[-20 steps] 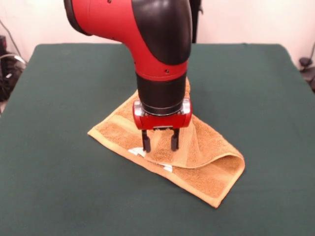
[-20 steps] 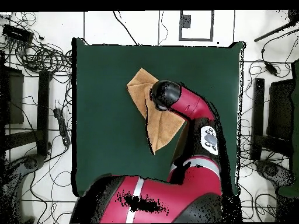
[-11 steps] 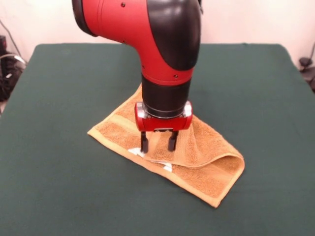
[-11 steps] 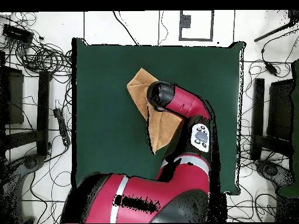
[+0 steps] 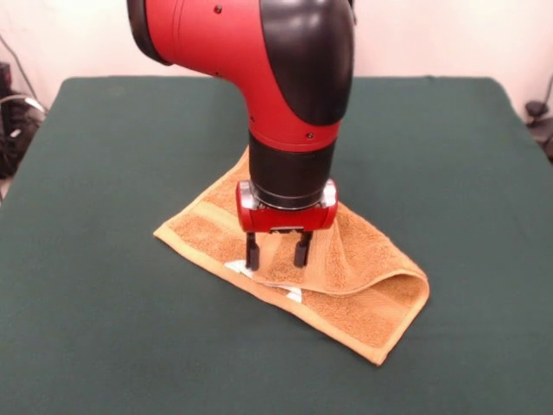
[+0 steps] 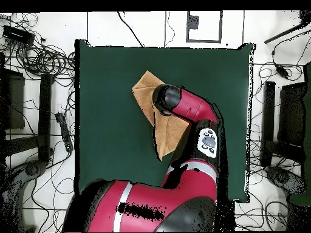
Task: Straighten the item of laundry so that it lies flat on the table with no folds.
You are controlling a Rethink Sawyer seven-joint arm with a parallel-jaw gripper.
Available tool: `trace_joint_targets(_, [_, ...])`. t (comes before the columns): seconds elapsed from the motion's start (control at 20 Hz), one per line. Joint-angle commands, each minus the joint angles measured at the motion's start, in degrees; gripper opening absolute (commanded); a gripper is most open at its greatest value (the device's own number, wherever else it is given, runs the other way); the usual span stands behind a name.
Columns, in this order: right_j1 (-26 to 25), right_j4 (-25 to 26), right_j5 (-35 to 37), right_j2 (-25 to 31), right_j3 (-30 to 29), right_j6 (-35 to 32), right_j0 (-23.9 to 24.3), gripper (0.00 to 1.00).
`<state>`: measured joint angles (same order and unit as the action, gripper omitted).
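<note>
One towel [image 5: 346, 277] lies folded on your bench [image 5: 104, 337], right under the end effector [image 5: 276, 256]. You can see the end effector spread apart, its two dark fingers [image 5: 253, 253] pointing straight down with a clear gap between them and nothing gripped. The fingertips sit at or just above the cloth; you cannot tell from either view whether they touch it. Just below the left fingertip in the front view, a white label [image 5: 239, 267] peeks out from the towel's edge, and a second white patch shows a little further along the same edge. Off to the side of the end effector, the towel doubles over itself, and the fold stands up in a rounded loop at the corner. From overhead, the arm's red and black wrist [image 6: 168, 99] covers the middle of the towel [image 6: 146, 91], which shows as a long, tapered shape on the green bench [image 6: 103, 121].
</note>
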<state>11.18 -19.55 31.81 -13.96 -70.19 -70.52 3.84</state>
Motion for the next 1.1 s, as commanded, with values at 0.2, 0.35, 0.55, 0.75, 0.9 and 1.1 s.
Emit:
trace_joint_targets(0.2, [-2.9,1.7,-1.2,4.0,-2.3,-10.8,0.4,1.0])
trace_joint_targets(0.35, [-2.9,1.7,-1.5,3.7,-2.3,-11.3,0.2,0.0])
trace_joint_targets(0.55, [-3.1,1.6,-1.2,3.1,-1.9,-12.0,-0.1,0.0])
trace_joint_targets(0.75, [-3.2,1.5,-1.3,3.0,-1.9,-12.1,-0.1,0.0])
trace_joint_targets(0.9, [-3.0,1.3,-0.2,3.2,-1.8,-12.0,0.0,0.0])
trace_joint_targets(1.1, [-1.1,0.9,-1.4,4.9,-3.7,-11.3,0.6,0.0])
